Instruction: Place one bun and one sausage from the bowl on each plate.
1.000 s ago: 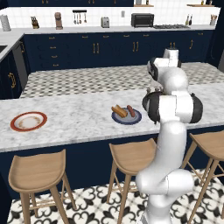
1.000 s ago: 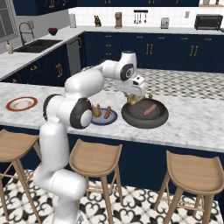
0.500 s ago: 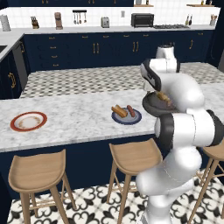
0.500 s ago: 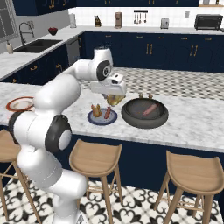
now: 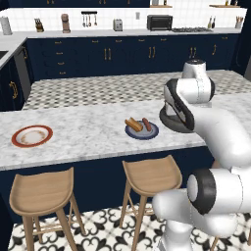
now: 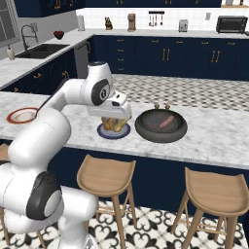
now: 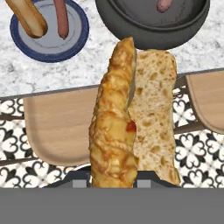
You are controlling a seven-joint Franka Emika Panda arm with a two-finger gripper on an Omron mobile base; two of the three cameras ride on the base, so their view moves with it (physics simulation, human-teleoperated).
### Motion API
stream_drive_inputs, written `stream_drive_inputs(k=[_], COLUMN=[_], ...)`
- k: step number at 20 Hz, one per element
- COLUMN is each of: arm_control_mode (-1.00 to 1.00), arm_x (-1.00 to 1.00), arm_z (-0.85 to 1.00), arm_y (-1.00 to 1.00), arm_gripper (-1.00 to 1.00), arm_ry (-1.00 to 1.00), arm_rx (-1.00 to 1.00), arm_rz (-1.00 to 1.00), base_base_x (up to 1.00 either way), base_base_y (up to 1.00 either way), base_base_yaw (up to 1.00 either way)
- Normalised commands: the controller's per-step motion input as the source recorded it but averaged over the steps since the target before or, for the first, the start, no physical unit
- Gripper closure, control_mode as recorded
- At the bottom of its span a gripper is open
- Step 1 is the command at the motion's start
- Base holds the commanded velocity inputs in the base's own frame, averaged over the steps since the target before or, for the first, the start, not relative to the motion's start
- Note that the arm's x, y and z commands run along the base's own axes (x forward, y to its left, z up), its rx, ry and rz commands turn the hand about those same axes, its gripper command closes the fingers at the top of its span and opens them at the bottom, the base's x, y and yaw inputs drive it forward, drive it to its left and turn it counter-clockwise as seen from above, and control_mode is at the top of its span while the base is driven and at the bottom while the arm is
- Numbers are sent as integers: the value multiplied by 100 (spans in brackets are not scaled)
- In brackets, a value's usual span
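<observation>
My gripper (image 6: 115, 118) is shut on a split, golden bun (image 7: 131, 118) that hangs just past the counter's front edge, above the stools in the hand view. Close behind it lies the dark blue plate (image 7: 81, 37), carrying another bun (image 7: 28, 17) and a sausage (image 7: 61, 19). To that plate's right stands the dark bowl (image 6: 146, 132), which holds one sausage (image 6: 166, 121). Far left on the counter is the red-rimmed plate (image 5: 32, 136), with nothing on it. My arm partly hides the bowl (image 5: 169, 122) in the left base view.
Wooden stools (image 6: 107, 175) stand in a row under the counter's near edge. A wide stretch of marble counter (image 5: 83, 132) lies between the two plates. Behind the island is a patterned tile floor.
The arm has swung left from over the bowl to the blue plate's front side, carrying the bun along. The jaws have stayed shut on it.
</observation>
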Motion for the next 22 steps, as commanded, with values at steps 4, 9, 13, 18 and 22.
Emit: stream_drive_inputs(k=[4,9,13,18,22], arm_control_mode=[-100,100,100,100,100], arm_x=[-15,0,0,0,0], arm_z=[13,0,0,0,0], arm_y=[0,0,0,0,0], arm_gripper=[100,100,100,100,100], arm_ry=[0,0,0,0,0], arm_rx=[0,0,0,0,0], arm_rz=[0,0,0,0,0], base_base_x=[0,-34,-13,-1,0], base_base_y=[0,56,100,100,100], base_base_yaw=[0,1,4,3,2])
